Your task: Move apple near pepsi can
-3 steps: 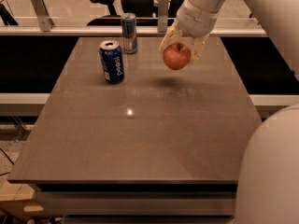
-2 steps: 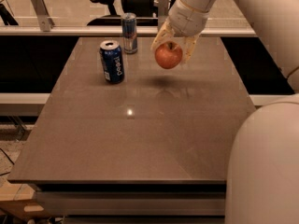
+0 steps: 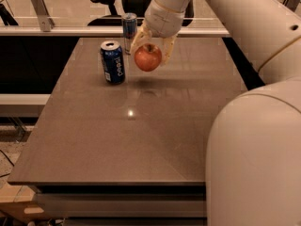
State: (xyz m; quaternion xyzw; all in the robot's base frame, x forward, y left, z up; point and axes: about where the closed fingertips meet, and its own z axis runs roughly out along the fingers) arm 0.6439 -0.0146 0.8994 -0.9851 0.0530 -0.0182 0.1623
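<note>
Since the earlier frames the gripper (image 3: 150,52) has carried the apple (image 3: 148,57) leftward across the far part of the table (image 3: 141,131), and the gap to the pepsi can (image 3: 113,62) has narrowed. The apple now hangs in the air above the tabletop, pinched between the gripper's two pale fingers (image 3: 138,37), one on its left side and one on its right, with its dark stem pointing up toward the wrist. Its faint reflection shows on the brown surface just nearer than it. The pepsi can stands upright on the far left part of the table, just left of the apple and not touching it. A slimmer blue-and-silver can (image 3: 129,26) stands upright farther back, near the far edge, partly behind the gripper's left finger. The white arm (image 3: 235,13) reaches in from the upper right, and the robot's rounded body (image 3: 254,164) fills the near right corner.
</note>
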